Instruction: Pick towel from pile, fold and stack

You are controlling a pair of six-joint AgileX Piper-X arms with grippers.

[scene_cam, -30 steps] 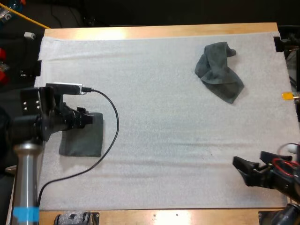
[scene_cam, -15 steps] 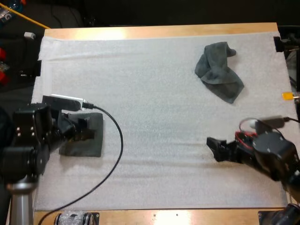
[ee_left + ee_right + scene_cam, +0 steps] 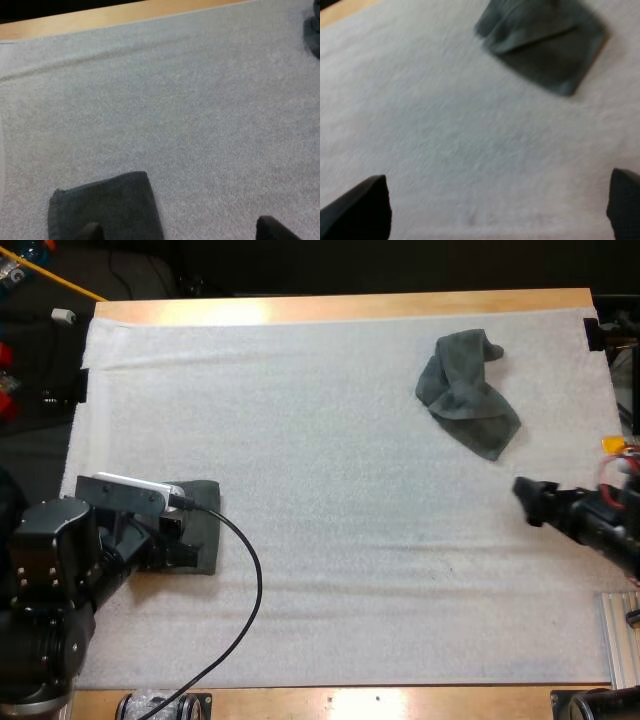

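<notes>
The left tool (image 3: 178, 540) is noted at the lower left of the frame, its fingers parted, one fingertip over the folded towel (image 3: 207, 508), which is laid flat on the white mat (image 3: 320, 460); nothing is gripped. The right tool (image 3: 528, 502) is found at the right edge, fingers spread wide and empty, well apart from the crumpled towel (image 3: 465, 390) lying at the upper right. It is judged that the fold could be dragged askew should the left tool be withdrawn low across the cloth, and that a pinch taken through several bunched layers of the crumpled towel would hinder spreading. No brand, label or writing can be read.
</notes>
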